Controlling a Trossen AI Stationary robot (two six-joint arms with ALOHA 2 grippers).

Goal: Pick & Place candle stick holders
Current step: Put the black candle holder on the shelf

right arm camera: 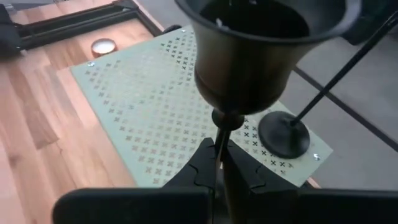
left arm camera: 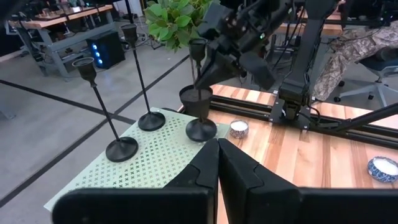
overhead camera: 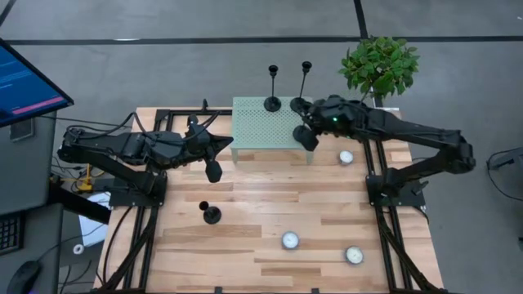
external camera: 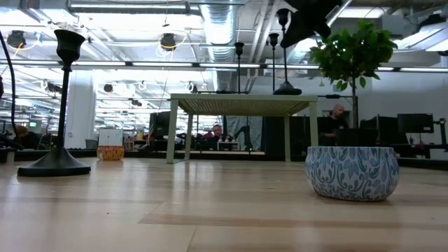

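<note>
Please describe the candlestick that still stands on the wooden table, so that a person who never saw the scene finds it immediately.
Start at the wooden table and find the pale green perforated stand at its far edge. The candlestick is not on that stand: it stands alone on the bare wood, in front of the left gripper. The other candlesticks are on the stand.

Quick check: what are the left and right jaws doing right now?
Left gripper: jaws shut, holding nothing, over the table.
Right gripper: jaws shut on a candlestick's stem, over the green stand.
</note>
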